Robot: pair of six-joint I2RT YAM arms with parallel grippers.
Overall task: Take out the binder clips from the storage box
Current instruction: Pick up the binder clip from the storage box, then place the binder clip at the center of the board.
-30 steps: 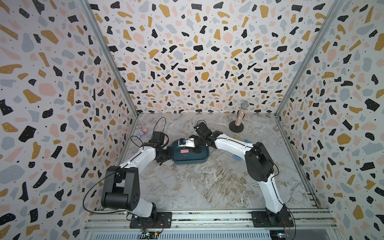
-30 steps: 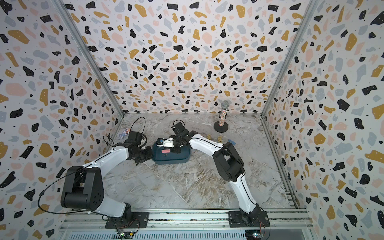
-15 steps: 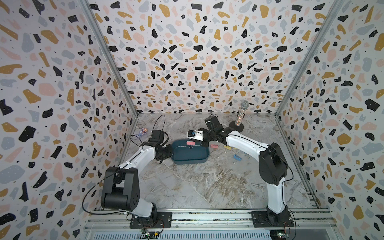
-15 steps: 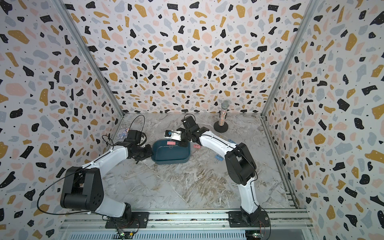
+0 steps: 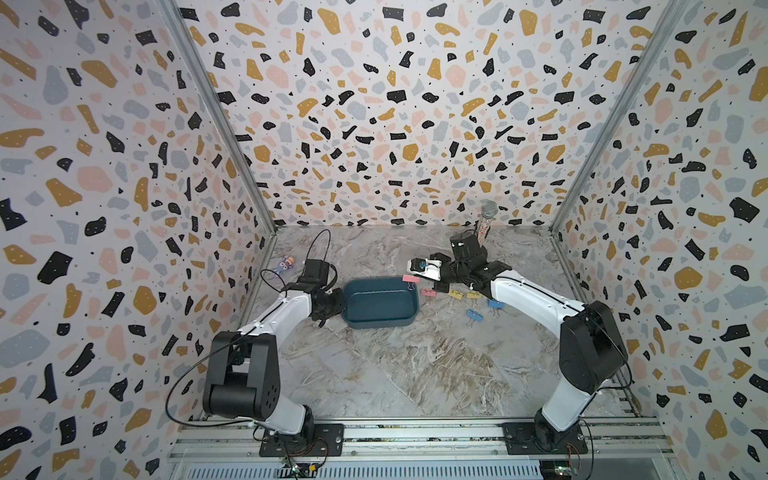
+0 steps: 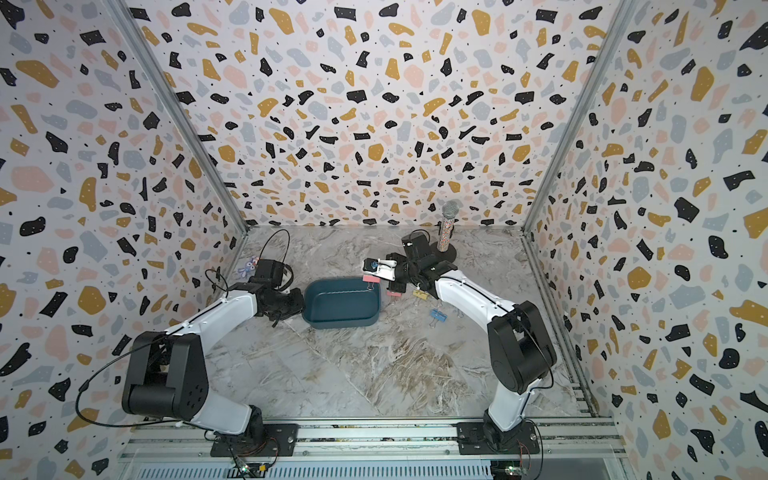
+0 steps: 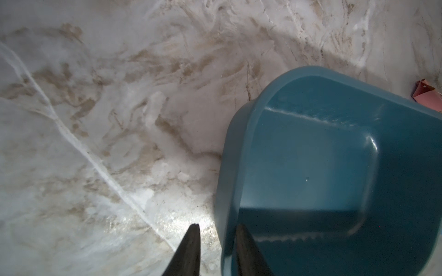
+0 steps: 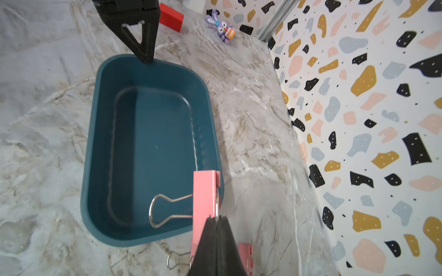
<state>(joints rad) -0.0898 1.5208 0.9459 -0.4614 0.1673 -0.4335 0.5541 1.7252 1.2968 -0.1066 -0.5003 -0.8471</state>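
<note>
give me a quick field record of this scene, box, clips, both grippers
storage box: upright on the table, nothing lying inside
left gripper: jaws astride the box's end wall, part open
right gripper: shut on the wire handle of the pink clip
pink clip: at the box's corner rim
loose clips: five visible on the table beside the box
other items: purple toy, red block

Top views: paired cameras high at the front, angled down over the whole desk (image 5: 374,374), near-identical coverage. Left wrist view: close, past the left gripper (image 7: 217,225) onto the box (image 7: 311,167). Right wrist view: close above the same box, facing the left gripper.
</note>
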